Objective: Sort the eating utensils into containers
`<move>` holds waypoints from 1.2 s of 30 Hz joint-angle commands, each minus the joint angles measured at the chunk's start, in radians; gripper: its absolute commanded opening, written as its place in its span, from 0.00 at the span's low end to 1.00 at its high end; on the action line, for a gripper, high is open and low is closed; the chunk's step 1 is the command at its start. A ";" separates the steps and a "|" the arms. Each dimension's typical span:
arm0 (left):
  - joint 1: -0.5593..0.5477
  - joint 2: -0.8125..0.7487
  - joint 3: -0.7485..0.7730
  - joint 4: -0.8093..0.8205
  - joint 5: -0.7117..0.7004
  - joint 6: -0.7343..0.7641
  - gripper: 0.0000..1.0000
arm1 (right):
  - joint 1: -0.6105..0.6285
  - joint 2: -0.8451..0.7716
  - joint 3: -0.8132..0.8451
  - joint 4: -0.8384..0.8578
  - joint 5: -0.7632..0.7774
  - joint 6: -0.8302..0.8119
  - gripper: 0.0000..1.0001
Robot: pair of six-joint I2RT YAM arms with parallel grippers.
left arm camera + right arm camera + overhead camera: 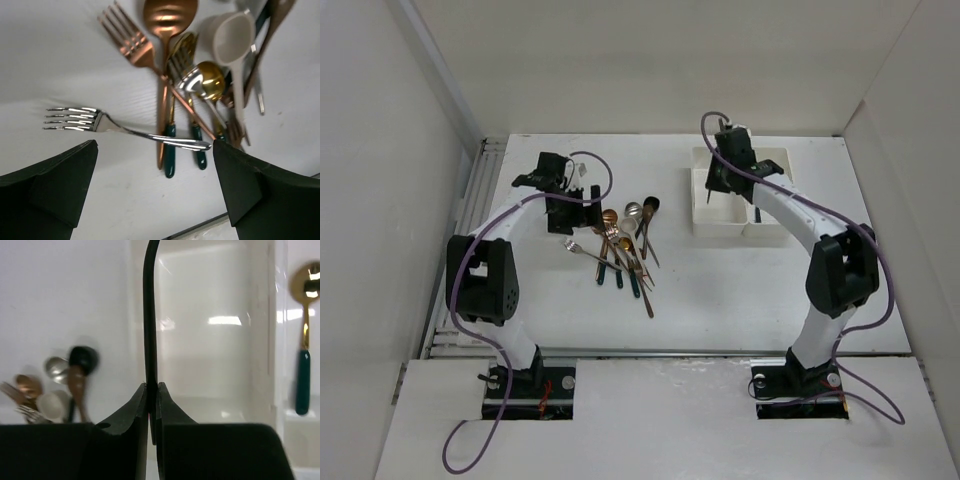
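A pile of eating utensils (625, 250) lies mid-table: copper, gold and silver forks and spoons with dark teal handles. A silver fork (125, 129) lies crosswise at the pile's left edge. My left gripper (155, 150) hovers over that fork's handle, open, its dark fingers (55, 185) wide apart and holding nothing. In the top view the left gripper (567, 205) sits just left of the pile. My right gripper (151, 387) is shut on a thin black utensil (150, 315) that stands up from the jaws over the containers (720, 215). A gold spoon with a teal handle (303, 340) lies in the neighbouring compartment.
White enclosure walls stand close on the left, right and back. A slotted rail (470, 250) runs along the table's left edge. The right arm (800, 220) reaches over the containers' right side. A white scoop-like spoon (232, 35) lies in the pile.
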 commanded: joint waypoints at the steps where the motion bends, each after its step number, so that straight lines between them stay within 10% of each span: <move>1: 0.000 0.020 -0.001 -0.084 -0.053 0.088 1.00 | 0.033 0.013 -0.041 -0.101 0.098 -0.041 0.00; 4: 0.000 0.072 0.010 -0.130 -0.026 0.151 1.00 | 0.008 0.056 -0.041 -0.110 0.107 -0.012 0.00; 12: 0.000 0.159 -0.036 -0.175 0.005 0.188 1.00 | -0.043 0.087 -0.035 -0.059 -0.003 0.002 0.59; 18: 0.000 0.231 -0.005 -0.175 0.027 0.188 0.97 | -0.043 0.087 0.008 -0.090 0.018 -0.018 0.59; 28: 0.000 0.340 0.044 -0.166 0.036 0.188 0.65 | -0.043 -0.009 -0.043 -0.090 0.040 -0.018 0.59; 36: 0.000 0.373 0.091 -0.175 0.050 0.166 0.63 | -0.043 -0.051 -0.052 -0.090 0.060 -0.018 0.59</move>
